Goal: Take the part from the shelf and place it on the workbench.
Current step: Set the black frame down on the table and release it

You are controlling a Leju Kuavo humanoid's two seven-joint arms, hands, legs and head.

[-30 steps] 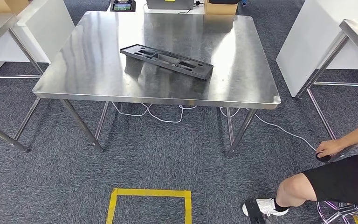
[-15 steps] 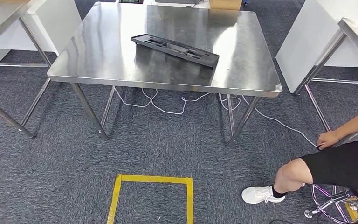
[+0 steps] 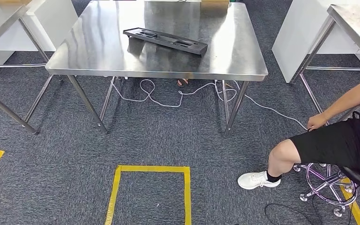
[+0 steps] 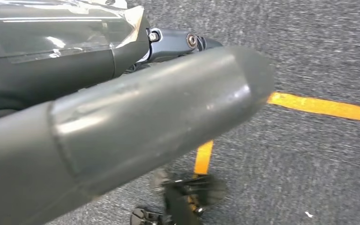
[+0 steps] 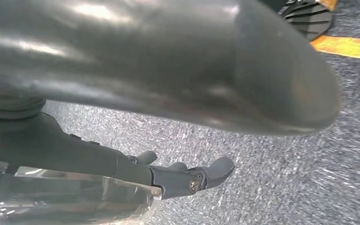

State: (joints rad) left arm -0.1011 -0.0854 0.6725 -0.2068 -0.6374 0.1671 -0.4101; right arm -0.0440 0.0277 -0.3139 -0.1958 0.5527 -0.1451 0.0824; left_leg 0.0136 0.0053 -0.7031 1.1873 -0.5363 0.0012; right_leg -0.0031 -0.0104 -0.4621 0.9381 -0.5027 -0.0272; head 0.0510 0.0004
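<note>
Grey carpet w/ yellow tape square (image 3: pixel 151 193) up front, steel workbench (image 3: pixel 98 51) beyond. Black tray-like part (image 3: pixel 165 41) already lies flat on the bench top, nothing touching it, so placing looks done; prob. only stepping away is left. Left hand (image 4: pixel 136 117) and right hand (image 5: pixel 168 84) hang low over the carpet, neither holding anything I can see; spread or curled, can't tell. Seated person (image 3: pixel 337 140) at right, white cable (image 3: pixel 168 98) under bench.
</note>
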